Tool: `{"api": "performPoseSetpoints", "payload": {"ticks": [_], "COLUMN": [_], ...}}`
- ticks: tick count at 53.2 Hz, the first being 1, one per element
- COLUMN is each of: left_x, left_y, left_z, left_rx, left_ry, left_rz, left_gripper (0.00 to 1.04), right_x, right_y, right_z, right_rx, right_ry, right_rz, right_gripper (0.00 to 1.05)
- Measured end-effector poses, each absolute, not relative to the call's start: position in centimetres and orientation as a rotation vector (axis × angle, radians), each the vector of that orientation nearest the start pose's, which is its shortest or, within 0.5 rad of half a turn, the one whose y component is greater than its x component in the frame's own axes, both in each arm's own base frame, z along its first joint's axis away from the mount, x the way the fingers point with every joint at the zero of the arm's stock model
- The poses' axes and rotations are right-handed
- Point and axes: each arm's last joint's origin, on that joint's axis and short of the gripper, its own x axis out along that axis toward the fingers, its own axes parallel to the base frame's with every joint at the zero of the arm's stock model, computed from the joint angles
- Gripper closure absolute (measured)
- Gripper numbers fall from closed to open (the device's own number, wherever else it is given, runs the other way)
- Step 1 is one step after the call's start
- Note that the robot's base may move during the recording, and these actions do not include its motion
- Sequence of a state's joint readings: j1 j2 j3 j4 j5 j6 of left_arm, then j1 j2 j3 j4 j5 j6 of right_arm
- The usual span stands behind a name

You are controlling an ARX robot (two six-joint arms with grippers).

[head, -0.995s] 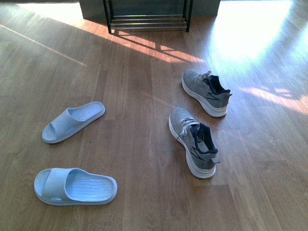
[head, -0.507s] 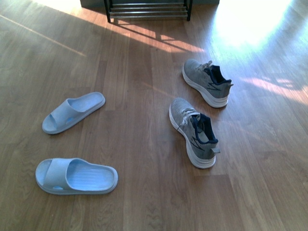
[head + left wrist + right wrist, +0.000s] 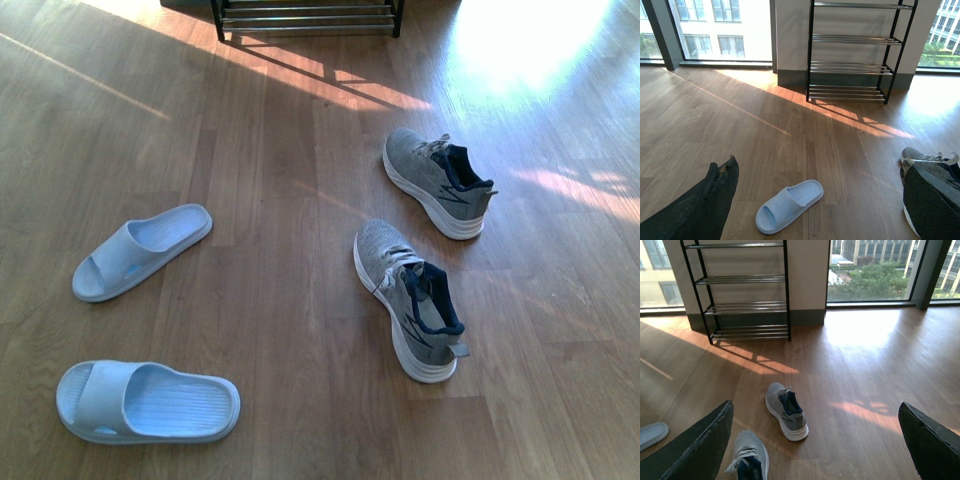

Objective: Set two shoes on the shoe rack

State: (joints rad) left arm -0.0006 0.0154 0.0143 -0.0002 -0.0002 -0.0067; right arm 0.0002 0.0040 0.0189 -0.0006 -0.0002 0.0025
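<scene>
Two grey knit shoes with white soles lie on the wooden floor, right of centre. The farther shoe and the nearer shoe both point toes toward the shoe rack. The rack stands against the far wall, with black uprights and chrome rods and nothing on its tiers. My left gripper is open above the floor, one shoe peeking past its finger. My right gripper is open, high above the shoes. Neither gripper shows in the front view.
Two pale blue slippers lie on the floor at the left; one slipper sits under the left gripper. Large windows flank the rack wall. Sunlight patches fall across the floor in front of the rack.
The front view has shifted: the rack has slid toward the top edge, and the shoes and slippers sit lower and larger. Nothing on the floor has been touched.
</scene>
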Motion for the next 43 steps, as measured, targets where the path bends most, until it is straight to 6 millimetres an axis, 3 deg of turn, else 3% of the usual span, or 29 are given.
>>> {"api": "performPoseSetpoints", "payload": {"ticks": [43], "left_x": [9.78], "left_y": [-0.01], "left_z": [16.72], "left_rx": [-0.007], "left_ry": [0.001], "left_rz": [-0.001], "left_gripper": [0.09], "right_x": [9.68], "right_y": [0.00], "right_z": [16.95], "right_rx": [0.002], "right_ry": [-0.014], "right_rz": [0.000], "right_gripper": [0.09]}}
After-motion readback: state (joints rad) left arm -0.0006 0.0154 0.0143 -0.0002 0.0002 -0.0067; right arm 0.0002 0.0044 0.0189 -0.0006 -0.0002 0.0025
